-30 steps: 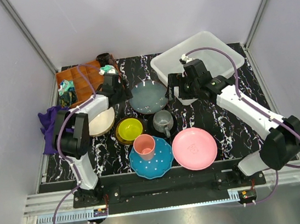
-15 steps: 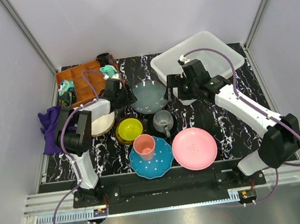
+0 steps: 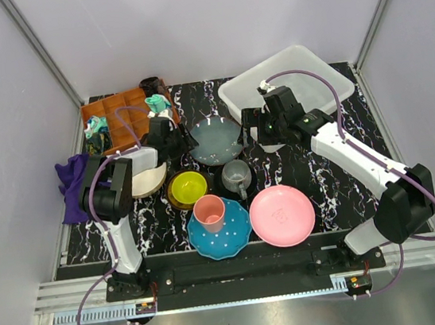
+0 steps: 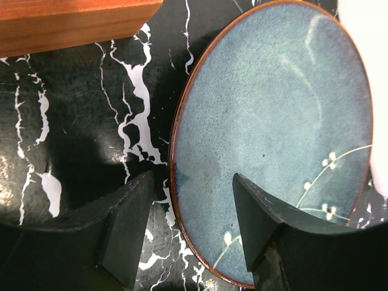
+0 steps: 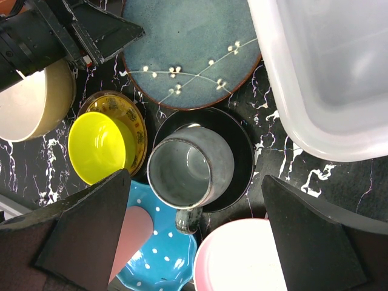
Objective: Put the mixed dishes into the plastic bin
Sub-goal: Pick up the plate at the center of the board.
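task overall: by my reading nothing is placed yet; all nine dishes sit on the table, so every transfer is left.
plastic bin (image 3: 299,49): at 1 o'clock of the table, no dish showing inside.
grey-blue plate (image 3: 215,140): 12 o'clock of the dish cluster, lying flat.
pink plate (image 3: 282,215): 5 o'clock.
blue white-dotted plate (image 3: 232,239): 6 o'clock, carrying the pink cup (image 3: 208,210).
cream bowl (image 3: 149,178): 9 o'clock.
black saucer (image 5: 242,151): centre, under the grey mug (image 5: 188,167).
small yellow bowl (image 3: 187,187): between cream bowl and mug.
left gripper (image 4: 193,177): jaws part-way apart, straddling the grey-blue plate's 9 o'clock rim, not clamped.
right gripper (image 5: 194,176): jaws wide, empty, above the grey mug.
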Robot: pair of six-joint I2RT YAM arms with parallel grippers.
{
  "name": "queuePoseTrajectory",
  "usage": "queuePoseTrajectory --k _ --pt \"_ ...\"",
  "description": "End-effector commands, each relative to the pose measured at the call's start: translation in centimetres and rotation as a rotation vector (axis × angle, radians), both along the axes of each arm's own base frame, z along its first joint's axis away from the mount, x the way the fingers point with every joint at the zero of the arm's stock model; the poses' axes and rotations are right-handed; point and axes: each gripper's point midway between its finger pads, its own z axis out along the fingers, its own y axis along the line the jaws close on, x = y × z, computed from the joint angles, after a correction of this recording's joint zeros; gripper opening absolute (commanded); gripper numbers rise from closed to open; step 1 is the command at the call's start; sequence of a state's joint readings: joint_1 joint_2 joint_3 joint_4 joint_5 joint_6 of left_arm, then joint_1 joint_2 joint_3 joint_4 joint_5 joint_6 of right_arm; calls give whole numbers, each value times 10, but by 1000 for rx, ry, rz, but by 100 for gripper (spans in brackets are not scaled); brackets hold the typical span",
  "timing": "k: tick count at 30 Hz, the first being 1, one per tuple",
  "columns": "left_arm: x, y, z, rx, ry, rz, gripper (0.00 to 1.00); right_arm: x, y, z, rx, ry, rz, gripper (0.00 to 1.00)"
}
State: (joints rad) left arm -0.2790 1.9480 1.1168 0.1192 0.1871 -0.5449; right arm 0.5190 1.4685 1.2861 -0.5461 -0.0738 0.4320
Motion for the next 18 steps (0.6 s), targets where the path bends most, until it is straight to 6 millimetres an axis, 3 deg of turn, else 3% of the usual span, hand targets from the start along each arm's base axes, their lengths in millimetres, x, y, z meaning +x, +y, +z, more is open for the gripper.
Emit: queuePoseTrajectory --k 1,18 --pt "2 -9 -3 -81 -9 -23 61 5 11 21 34 -56 38 100" --pt "-3 -15 -21 -110 18 -60 58 6 12 23 36 -58 37 100"
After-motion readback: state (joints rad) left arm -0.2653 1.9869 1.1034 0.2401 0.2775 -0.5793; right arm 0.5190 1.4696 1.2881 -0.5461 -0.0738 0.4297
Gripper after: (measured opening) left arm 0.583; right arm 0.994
